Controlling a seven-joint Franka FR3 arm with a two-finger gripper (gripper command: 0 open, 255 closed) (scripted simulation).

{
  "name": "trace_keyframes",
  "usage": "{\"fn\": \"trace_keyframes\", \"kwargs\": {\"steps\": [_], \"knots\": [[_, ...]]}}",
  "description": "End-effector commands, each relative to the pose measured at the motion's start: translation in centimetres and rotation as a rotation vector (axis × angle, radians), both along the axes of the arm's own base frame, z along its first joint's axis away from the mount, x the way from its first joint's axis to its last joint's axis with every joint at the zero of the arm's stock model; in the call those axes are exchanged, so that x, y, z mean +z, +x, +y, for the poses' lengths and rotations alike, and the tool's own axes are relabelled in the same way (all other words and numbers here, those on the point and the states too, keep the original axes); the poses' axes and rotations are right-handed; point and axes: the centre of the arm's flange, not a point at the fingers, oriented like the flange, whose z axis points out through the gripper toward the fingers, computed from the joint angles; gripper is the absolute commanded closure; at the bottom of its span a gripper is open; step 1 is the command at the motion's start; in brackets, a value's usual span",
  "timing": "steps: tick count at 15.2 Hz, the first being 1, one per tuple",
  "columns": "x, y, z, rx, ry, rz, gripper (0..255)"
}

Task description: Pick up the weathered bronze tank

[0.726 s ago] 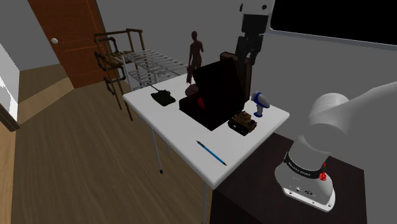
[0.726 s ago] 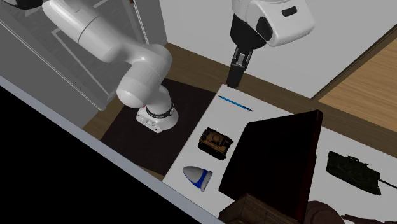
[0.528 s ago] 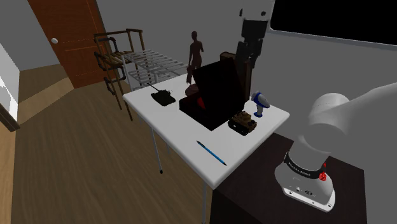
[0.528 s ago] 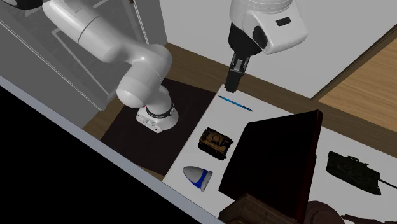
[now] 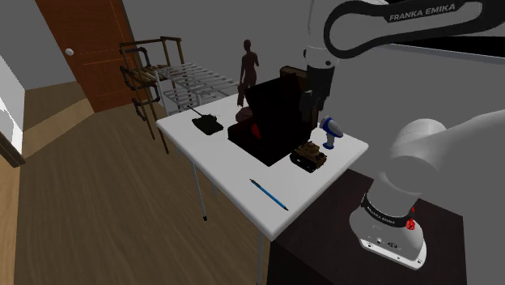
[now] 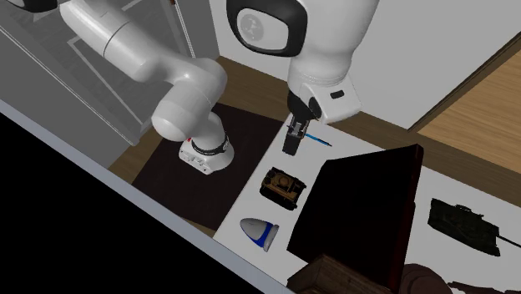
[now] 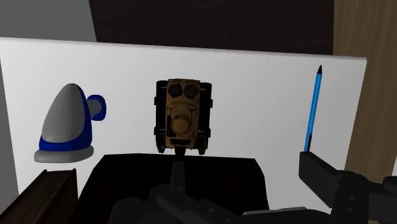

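Note:
The bronze tank (image 5: 309, 154) is small and brownish, with dark tracks. It stands on the white table (image 5: 231, 170) near the edge by the stand, beside a tall black box (image 5: 275, 113). My gripper (image 5: 305, 109) hangs above the tank, a short way over it and apart from it. The second exterior view has the gripper (image 6: 288, 150) just above the tank (image 6: 281, 185). In the wrist view the tank (image 7: 183, 116) lies straight ahead of the gripper (image 7: 248, 181), whose fingers (image 7: 321, 175) stand apart and open, with nothing held.
A grey-and-blue object (image 5: 330, 132) stands close to the tank, and a blue pen (image 5: 269, 194) lies toward the table's front edge. A dark green tank (image 5: 208, 123) sits at the far corner. On the table, at its back, stands a dark figurine (image 5: 249, 69), and behind the table a pipe rack (image 5: 154, 73).
The arm has swung in and down, bringing the gripper lower and closer over the bronze tank. The objects on the table have not moved.

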Motion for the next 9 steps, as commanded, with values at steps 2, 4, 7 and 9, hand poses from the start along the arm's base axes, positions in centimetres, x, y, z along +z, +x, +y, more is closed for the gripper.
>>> {"fn": "trace_keyframes", "kwargs": {"steps": [2,4,7,9], "knots": [[-3.9,-0.1,-0.7,-0.009,-0.046,-0.004,0],[-6.3,-0.2,-1.3,-0.015,-0.076,-0.005,0],[-10.0,-0.4,-2.3,-0.025,-0.121,-0.008,0],[-12.4,-0.5,-3.1,-0.032,-0.151,-0.009,0]]}}
